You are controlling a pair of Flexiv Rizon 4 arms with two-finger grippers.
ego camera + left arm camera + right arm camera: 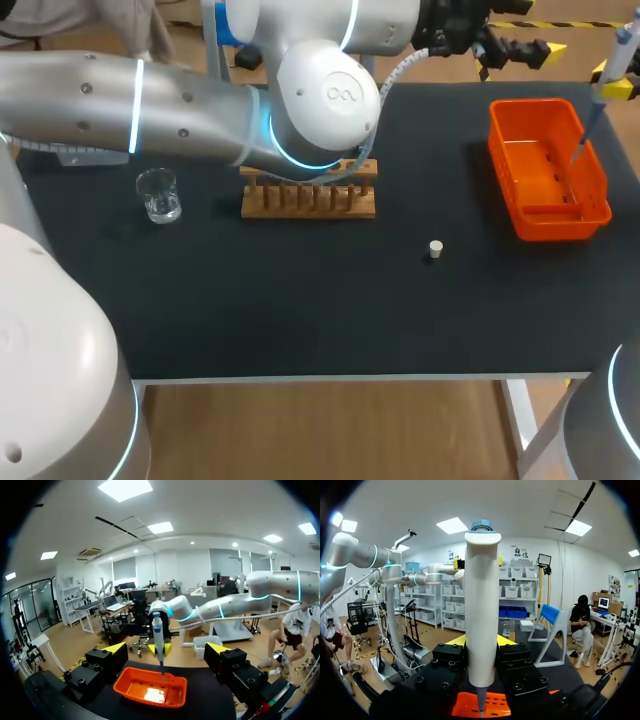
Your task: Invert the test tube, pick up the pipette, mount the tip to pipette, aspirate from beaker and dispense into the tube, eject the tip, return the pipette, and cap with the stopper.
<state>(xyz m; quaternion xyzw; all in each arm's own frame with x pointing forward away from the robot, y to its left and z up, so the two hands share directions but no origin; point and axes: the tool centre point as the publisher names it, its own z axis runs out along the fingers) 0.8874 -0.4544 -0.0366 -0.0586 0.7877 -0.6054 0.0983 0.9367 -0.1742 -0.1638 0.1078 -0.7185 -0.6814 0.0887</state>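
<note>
My right gripper (pixel 612 82) is shut on a white pipette (pixel 620 45) and holds it upright over the orange tray (pixel 520 215); the pipette's thin lower end (pixel 582 140) hangs above the tray. In the right wrist view the pipette (pixel 481 605) stands between the yellow-tipped fingers (pixel 457 640), above the tray (pixel 495 705). My left gripper (pixel 520 48) hangs open at the table's far edge, facing the pipette (pixel 158 637) and tray (pixel 127 687) with nothing between its fingers (pixel 116 648). A glass beaker (pixel 158 195) stands at the left, and a white stopper (pixel 435 249) lies mid-table.
A wooden tube rack (pixel 308 198) sits mid-table, its back part hidden by my left arm's elbow (pixel 320 100), which hangs over it. The black table top (pixel 300 300) stretches forward to a white front edge.
</note>
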